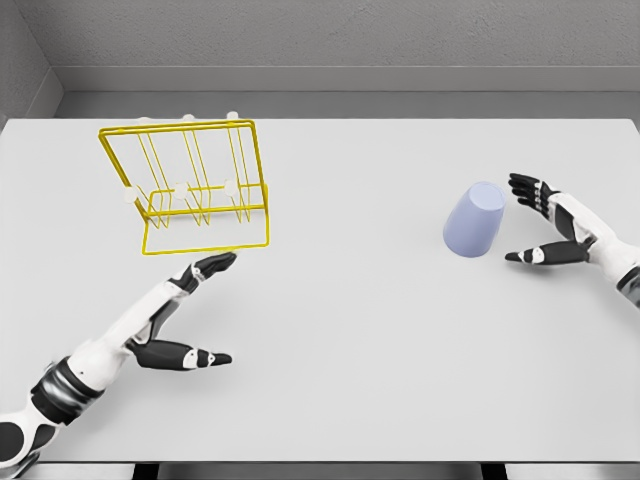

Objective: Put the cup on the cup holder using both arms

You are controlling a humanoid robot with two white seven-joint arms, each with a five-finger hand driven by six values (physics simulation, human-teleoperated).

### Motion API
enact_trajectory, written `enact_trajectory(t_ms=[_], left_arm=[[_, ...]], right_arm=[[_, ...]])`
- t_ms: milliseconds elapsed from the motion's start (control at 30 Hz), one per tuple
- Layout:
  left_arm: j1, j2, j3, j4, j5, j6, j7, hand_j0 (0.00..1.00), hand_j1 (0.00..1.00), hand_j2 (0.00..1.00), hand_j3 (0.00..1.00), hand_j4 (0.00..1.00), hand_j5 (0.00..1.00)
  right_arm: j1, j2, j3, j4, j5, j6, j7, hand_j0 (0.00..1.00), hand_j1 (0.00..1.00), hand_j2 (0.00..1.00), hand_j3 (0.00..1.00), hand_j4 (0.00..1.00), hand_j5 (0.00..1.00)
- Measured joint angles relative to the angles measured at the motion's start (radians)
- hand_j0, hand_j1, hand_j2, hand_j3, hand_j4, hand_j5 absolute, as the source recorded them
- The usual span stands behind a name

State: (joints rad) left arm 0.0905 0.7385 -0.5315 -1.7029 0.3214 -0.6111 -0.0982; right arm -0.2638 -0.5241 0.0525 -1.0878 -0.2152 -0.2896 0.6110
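A pale lavender cup [474, 220] stands upside down on the white table [360, 330], right of the middle. My right hand [533, 221] is just to the cup's right, fingers spread, thumb low and fingers high, not touching it. A yellow wire cup holder [190, 185] with white-tipped pegs stands at the left back of the table. My left hand [205, 310] lies in front of the holder, open, with its fingertips [222, 262] close to the holder's front bottom rail and its thumb pointing right.
The table's back edge meets a grey wall [330, 40]. A wide stretch of bare tabletop separates the holder from the cup.
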Motion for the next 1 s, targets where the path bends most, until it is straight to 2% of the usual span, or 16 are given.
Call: enact_trajectory(t_ms=[200, 333, 600, 767, 833, 867, 1000], left_arm=[[0.006, -0.001, -0.001, -0.001, 0.018, 0.0, 0.033, 1.0, 1.0, 1.0, 1.0, 1.0, 1.0], [0.028, 0.0, -0.005, -0.003, 0.019, 0.0, 0.052, 1.0, 1.0, 1.0, 1.0, 1.0, 1.0], [0.025, 0.003, -0.009, -0.004, 0.0, 0.0, 0.086, 1.0, 1.0, 1.0, 1.0, 1.0, 1.0], [-0.002, -0.006, -0.011, -0.003, -0.048, 0.0, 0.099, 1.0, 1.0, 1.0, 1.0, 1.0, 1.0], [-0.031, -0.026, -0.015, -0.002, -0.071, 0.0, 0.101, 1.0, 1.0, 1.0, 1.0, 1.0, 1.0], [-0.048, -0.036, -0.027, -0.001, -0.08, 0.0, 0.102, 1.0, 1.0, 1.0, 1.0, 1.0, 1.0], [-0.049, -0.071, -0.067, 0.002, -0.097, 0.0, 0.101, 1.0, 1.0, 1.0, 1.0, 1.0, 1.0]], right_arm=[[-0.011, 0.009, -0.001, 0.001, -0.004, 0.047, 0.0, 1.0, 1.0, 1.0, 1.0, 1.0, 1.0], [-0.02, 0.018, 0.0, 0.001, -0.004, 0.054, 0.0, 1.0, 1.0, 1.0, 1.0, 1.0, 1.0], [-0.021, 0.023, 0.011, 0.0, -0.002, 0.059, 0.0, 1.0, 1.0, 1.0, 1.0, 1.0, 1.0], [-0.029, 0.025, 0.016, -0.001, -0.001, 0.058, 0.0, 1.0, 1.0, 1.0, 1.0, 1.0, 1.0], [-0.029, 0.025, 0.017, -0.002, -0.001, 0.058, 0.0, 1.0, 1.0, 1.0, 1.0, 1.0, 1.0], [-0.032, 0.025, 0.018, -0.003, -0.001, 0.057, 0.0, 1.0, 1.0, 1.0, 1.0, 1.0, 1.0], [-0.034, 0.035, 0.019, -0.008, -0.002, 0.056, 0.0, 1.0, 1.0, 1.0, 1.0, 1.0, 1.0]])
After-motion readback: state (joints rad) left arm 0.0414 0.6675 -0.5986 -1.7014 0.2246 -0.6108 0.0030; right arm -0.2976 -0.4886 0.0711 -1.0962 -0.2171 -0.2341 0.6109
